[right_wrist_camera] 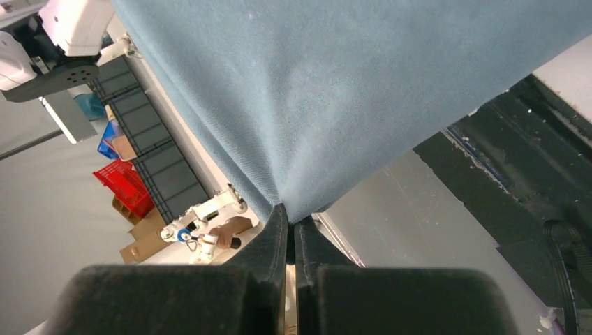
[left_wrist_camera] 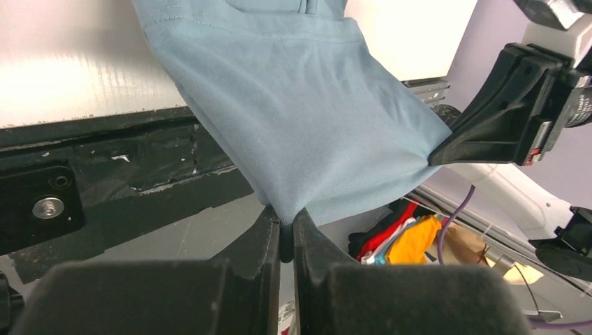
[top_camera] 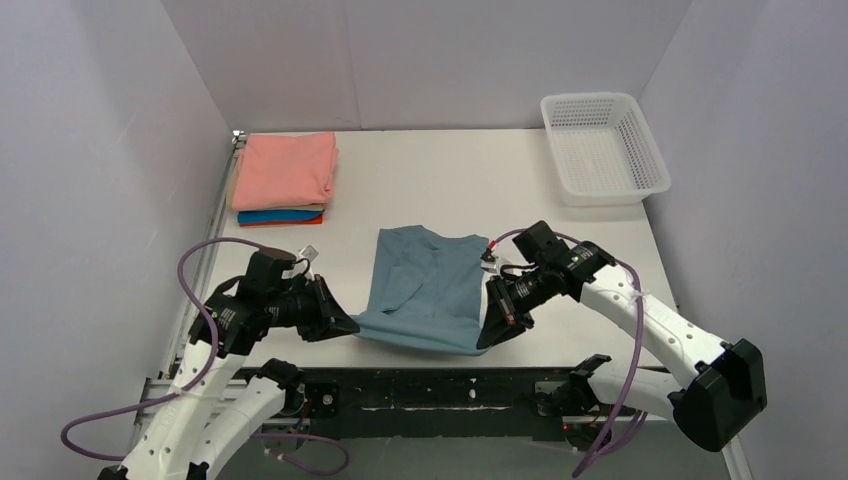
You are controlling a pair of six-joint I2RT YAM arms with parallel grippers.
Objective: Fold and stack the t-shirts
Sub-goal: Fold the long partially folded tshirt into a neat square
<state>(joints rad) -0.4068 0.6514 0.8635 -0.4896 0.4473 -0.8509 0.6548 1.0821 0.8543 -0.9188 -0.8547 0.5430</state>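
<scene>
A dusty blue-grey t-shirt [top_camera: 425, 285] lies partly folded in the middle of the table, its near edge lifted off the surface. My left gripper [top_camera: 345, 325] is shut on the shirt's near-left corner [left_wrist_camera: 290, 206]. My right gripper [top_camera: 490, 335] is shut on the near-right corner [right_wrist_camera: 290, 199]. The cloth hangs taut between the two grippers just past the table's front edge. At the back left sits a stack of folded t-shirts [top_camera: 285, 175]: salmon-pink on top, bright blue and orange under it.
A white mesh basket [top_camera: 603, 147] stands at the back right corner. White walls close in the table on three sides. A black rail [top_camera: 430, 385] runs along the near edge below the grippers.
</scene>
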